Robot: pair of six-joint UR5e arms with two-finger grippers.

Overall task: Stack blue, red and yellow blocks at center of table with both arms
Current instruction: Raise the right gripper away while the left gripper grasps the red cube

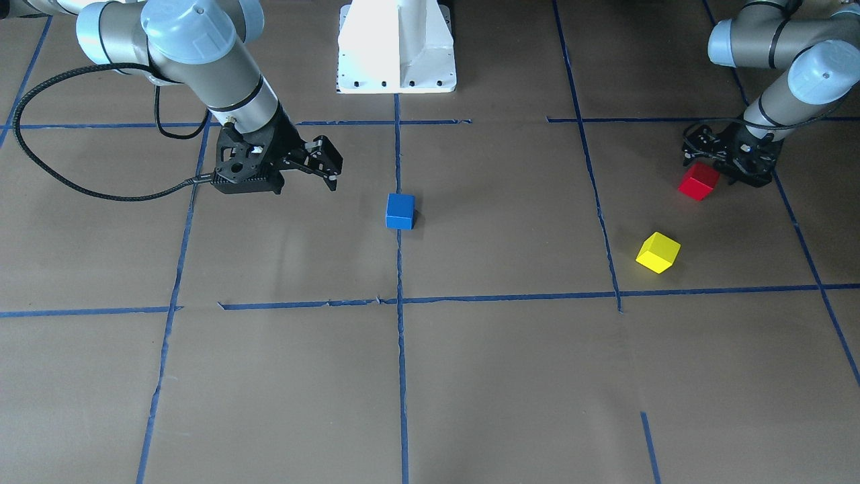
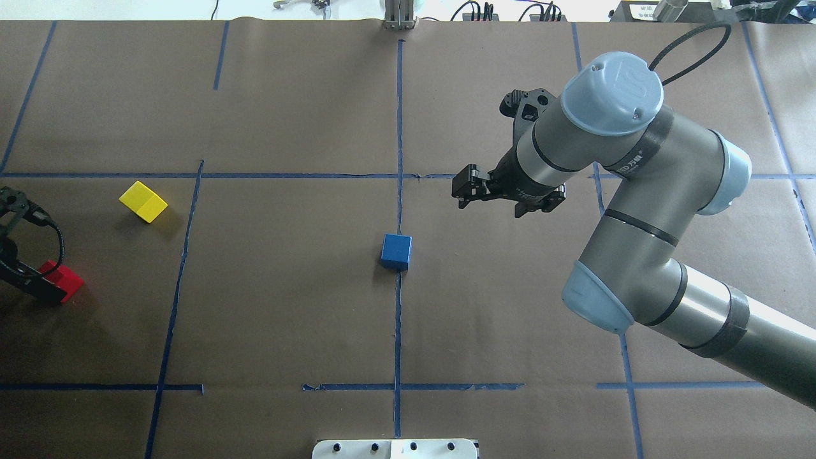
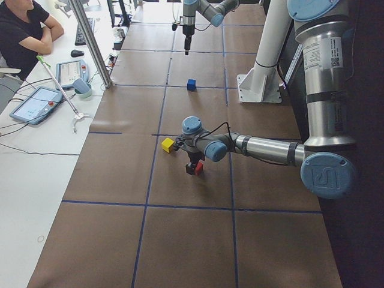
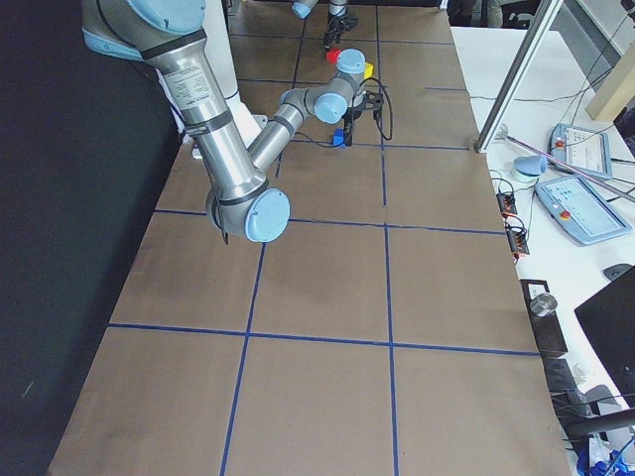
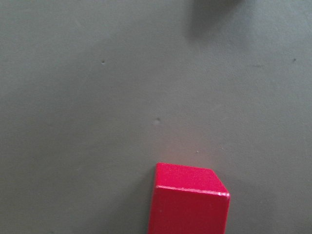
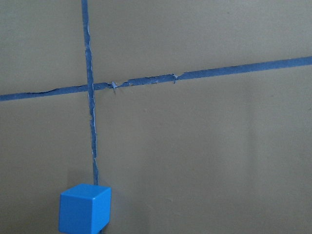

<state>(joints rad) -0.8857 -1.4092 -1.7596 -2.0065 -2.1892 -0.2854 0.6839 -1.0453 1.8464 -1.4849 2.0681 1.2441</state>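
The blue block (image 1: 400,211) sits on the tape line at the table's centre; it also shows in the overhead view (image 2: 396,251) and low left in the right wrist view (image 6: 84,208). My right gripper (image 1: 330,168) is open and empty, hovering beside the blue block on my right and a little beyond it (image 2: 460,190). The red block (image 1: 699,181) lies far to my left. My left gripper (image 1: 729,161) is down at it, jaws apart; contact cannot be told. The red block fills the bottom of the left wrist view (image 5: 187,200). The yellow block (image 1: 658,252) lies on the table beyond the red block.
The white robot base (image 1: 396,47) stands at my edge of the table. Blue tape lines (image 2: 398,127) divide the brown paper. In the left side view an operators' desk with tablets (image 3: 39,102) and a metal post (image 3: 90,42) border the far side.
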